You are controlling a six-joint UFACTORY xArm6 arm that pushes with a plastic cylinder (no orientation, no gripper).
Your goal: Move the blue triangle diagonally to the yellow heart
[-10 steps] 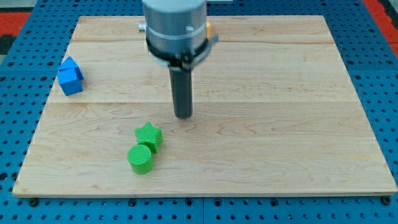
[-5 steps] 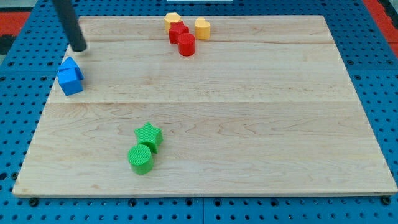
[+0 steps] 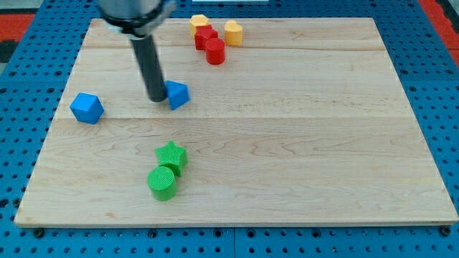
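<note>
The blue triangle lies on the wooden board, left of centre. My tip touches its left side. A blue cube sits apart near the board's left edge. The yellow heart is at the view's top, up and to the right of the triangle. Beside it are a yellow hexagon-like block, a red block and a red cylinder, packed close together.
A green star and a green cylinder touch each other at the lower left. The board rests on a blue pegboard.
My tip swung from the board's top left down to the triangle's left side. The blue triangle has slid right, away from the blue cube, which shifted slightly down.
</note>
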